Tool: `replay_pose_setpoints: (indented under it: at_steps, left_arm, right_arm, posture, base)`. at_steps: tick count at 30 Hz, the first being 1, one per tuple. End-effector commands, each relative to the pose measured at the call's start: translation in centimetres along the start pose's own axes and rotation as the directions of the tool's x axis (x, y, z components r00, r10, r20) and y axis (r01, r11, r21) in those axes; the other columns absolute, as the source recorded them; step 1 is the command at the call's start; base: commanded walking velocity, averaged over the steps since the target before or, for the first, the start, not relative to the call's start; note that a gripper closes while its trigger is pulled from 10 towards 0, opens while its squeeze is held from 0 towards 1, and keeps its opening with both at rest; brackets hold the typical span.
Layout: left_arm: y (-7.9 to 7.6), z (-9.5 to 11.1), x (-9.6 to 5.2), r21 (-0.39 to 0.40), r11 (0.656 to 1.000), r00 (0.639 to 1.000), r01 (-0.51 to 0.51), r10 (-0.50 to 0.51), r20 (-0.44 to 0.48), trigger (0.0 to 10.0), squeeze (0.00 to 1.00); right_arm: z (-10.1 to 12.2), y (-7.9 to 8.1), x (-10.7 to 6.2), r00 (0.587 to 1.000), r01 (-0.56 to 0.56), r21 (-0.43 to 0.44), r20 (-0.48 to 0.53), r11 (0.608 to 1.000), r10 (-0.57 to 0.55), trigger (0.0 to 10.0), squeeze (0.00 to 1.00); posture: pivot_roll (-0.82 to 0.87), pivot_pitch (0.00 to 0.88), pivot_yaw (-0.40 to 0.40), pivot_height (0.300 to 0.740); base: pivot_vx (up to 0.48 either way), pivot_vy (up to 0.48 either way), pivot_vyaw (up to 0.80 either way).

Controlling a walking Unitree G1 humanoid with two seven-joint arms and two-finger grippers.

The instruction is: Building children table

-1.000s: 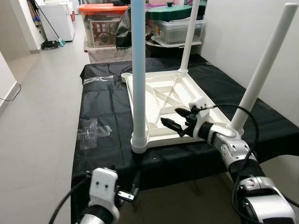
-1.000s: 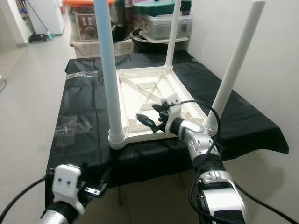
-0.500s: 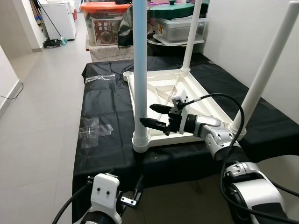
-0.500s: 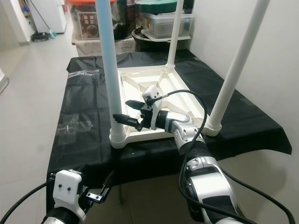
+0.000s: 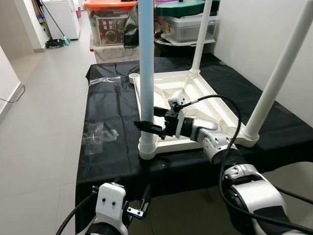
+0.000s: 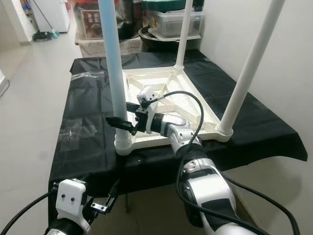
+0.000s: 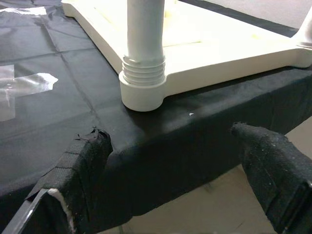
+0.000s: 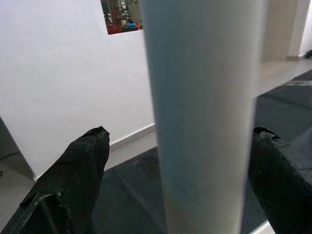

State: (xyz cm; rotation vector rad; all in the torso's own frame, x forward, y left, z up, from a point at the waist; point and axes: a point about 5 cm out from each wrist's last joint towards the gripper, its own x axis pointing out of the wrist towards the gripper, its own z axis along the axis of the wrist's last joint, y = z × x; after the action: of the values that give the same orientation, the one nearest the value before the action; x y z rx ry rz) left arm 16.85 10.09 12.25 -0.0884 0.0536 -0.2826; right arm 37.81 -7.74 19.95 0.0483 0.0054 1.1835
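Observation:
A white children's table top (image 5: pixel 195 93) lies upside down on a black-covered table (image 5: pixel 110 112). A pale blue leg (image 5: pixel 146 68) stands in its near-left corner socket (image 5: pixel 148 147). White legs stand at the far corner (image 5: pixel 200 39) and the near-right corner (image 5: pixel 279 83). The far-left socket (image 5: pixel 132 78) holds no leg. My right gripper (image 5: pixel 146 117) is open and straddles the blue leg (image 8: pixel 204 112) low down, one finger on each side. My left gripper (image 7: pixel 180 161) is open, low before the table's front edge, facing the leg's ribbed base (image 7: pixel 143 73).
Strips of clear tape are stuck on the cloth to the left of the table top. Lidded storage boxes (image 5: pixel 110 24) stand behind the table. A white wall runs along the right, and open floor (image 5: pixel 44 112) lies to the left.
My right gripper has swung left across the table top, from near the right leg to the blue leg, and now straddles it. The left arm stays low.

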Motion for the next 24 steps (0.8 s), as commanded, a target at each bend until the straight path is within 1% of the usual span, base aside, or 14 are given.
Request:
replay_pose_setpoints:
  at_steps: [1,8,19,24]
  left_arm:
    - [0.0,-0.1,-0.2,0.016,1.0,1.0,-0.003,0.003,-0.003,10.0,0.0]
    - [-0.1,-0.1,-0.2,0.014,1.0,1.0,-0.002,0.002,-0.002,10.0,0.0]
    - [-0.3,0.0,-0.1,0.01,1.0,1.0,-0.005,0.005,0.005,10.0,0.0]
    - [-0.4,0.1,-0.1,0.005,1.0,1.0,-0.007,0.007,0.007,10.0,0.0]
  right_arm:
    - [0.3,0.1,0.6,1.0,-0.006,-0.014,0.009,1.0,0.006,10.0,0.0]
    - [0.6,0.4,1.7,1.0,-0.001,-0.006,0.018,1.0,0.001,10.0,0.0]
    - [0.8,0.6,2.6,1.0,0.011,-0.014,0.015,1.0,-0.011,10.0,0.0]
    - [0.9,0.6,3.1,0.999,0.038,-0.01,0.015,0.999,-0.038,10.0,0.0]
  posture:
    - [0.11,0.037,-0.027,0.74]
    - [0.11,0.036,-0.032,0.74]
    - [0.11,0.043,-0.04,0.74]
    - [0.11,0.052,-0.047,0.74]
  base:
    - [0.0,0.0,0.0]
    - [0.0,0.0,0.0]
    - [0.0,0.0,0.0]
    - [0.0,0.0,0.0]
